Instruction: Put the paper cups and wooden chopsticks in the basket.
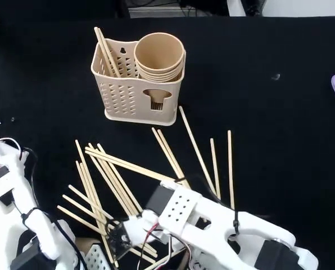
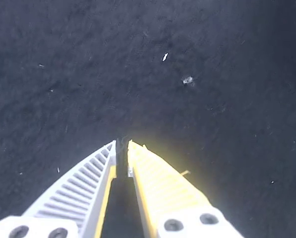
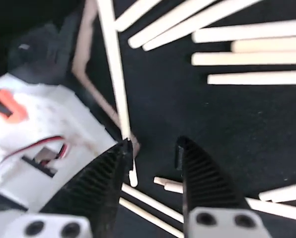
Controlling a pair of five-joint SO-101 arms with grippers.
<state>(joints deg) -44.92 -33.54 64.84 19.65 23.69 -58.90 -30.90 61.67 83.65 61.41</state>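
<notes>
right gripper point(image 3: 154, 144) hangs low, jaws partly open and empty. one chopstick point(image 3: 113, 64) lies along one of its fingers and others fan out just ahead, so it looks set to pinch one. the basket point(image 1: 128, 95), well beyond it, already holds the cups point(image 1: 159, 53) and a few more. left gripper point(image 2: 123, 144) is closed on nothing over bare table point(image 2: 88, 74), likely parked out of the way.
</notes>
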